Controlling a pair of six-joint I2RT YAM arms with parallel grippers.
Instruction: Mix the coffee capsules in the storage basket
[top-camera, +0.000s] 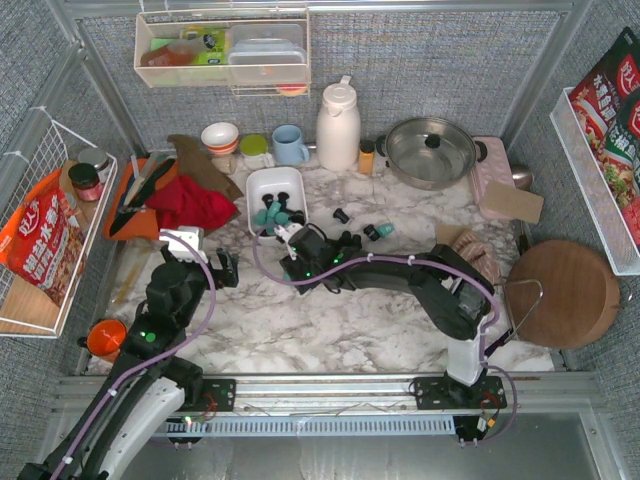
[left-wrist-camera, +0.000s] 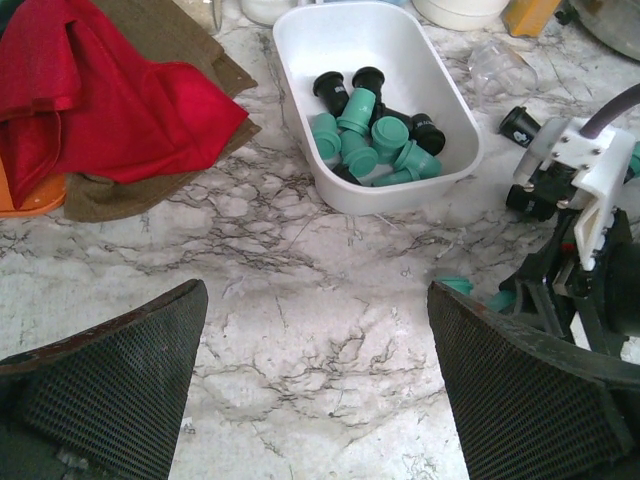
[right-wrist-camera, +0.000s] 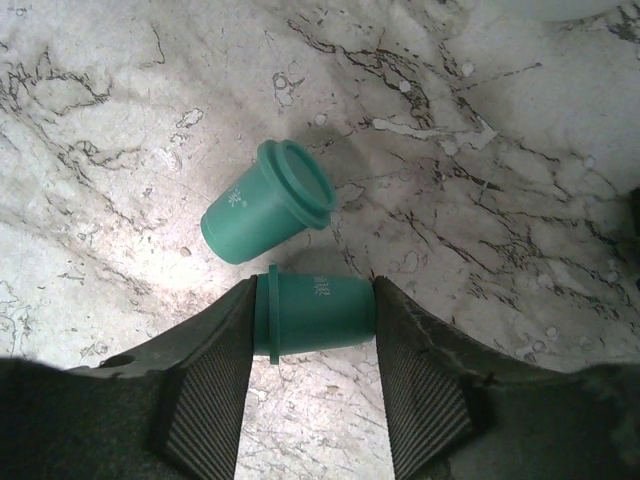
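the right tool is clamped on a teal capsule lying on its side on the counter, with the pads on its rim and base. a second teal capsule lies just beside it. best to lift straight up, sparing the neighbour, then carry it to the storage basket, which holds teal and black capsules. the left tool hangs wide open and empty.

You're working in a mock kitchen inside a test cell: a white marble-patterned countertop, a white plastic thermos jug, a lidded round steel pan, a pale blue mug and teal and black coffee capsules, all boxed in by grey woven wall panels.
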